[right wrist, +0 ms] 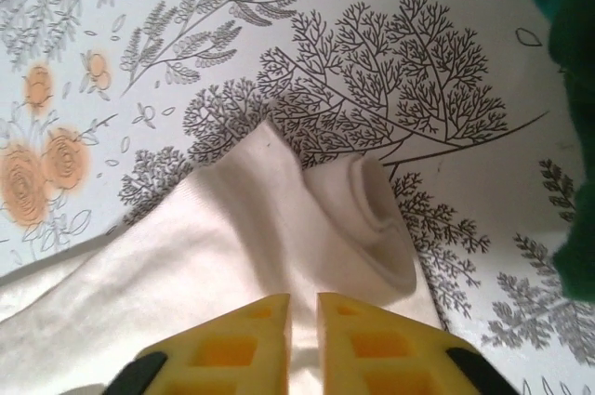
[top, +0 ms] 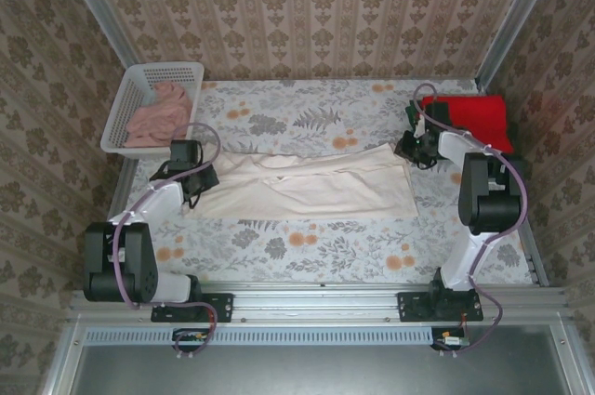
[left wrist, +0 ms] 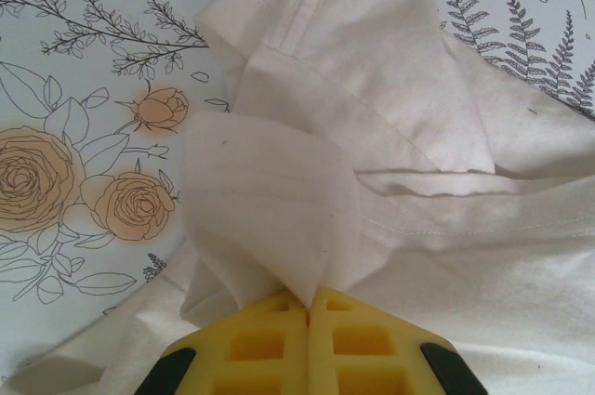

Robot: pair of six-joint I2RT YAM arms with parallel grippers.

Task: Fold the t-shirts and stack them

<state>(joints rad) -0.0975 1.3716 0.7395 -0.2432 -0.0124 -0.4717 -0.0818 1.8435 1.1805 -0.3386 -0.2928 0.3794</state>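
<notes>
floral table (top: 307, 116) holds cream t-shirt (top: 316, 186), left hand (left wrist: 308, 297) pinching one end, right hand (right wrist: 304, 304) parted over other.

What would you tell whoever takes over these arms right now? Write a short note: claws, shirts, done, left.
Left claw: shut on the left end of the cream shirt.
Right claw: jaws a slit apart at its right end; grip unclear.
Red shirt and green shirt: at the right edge of the table.
Done: cream shirt looks folded into a long band.
To do: finish folding it, stack it with the others.
</notes>
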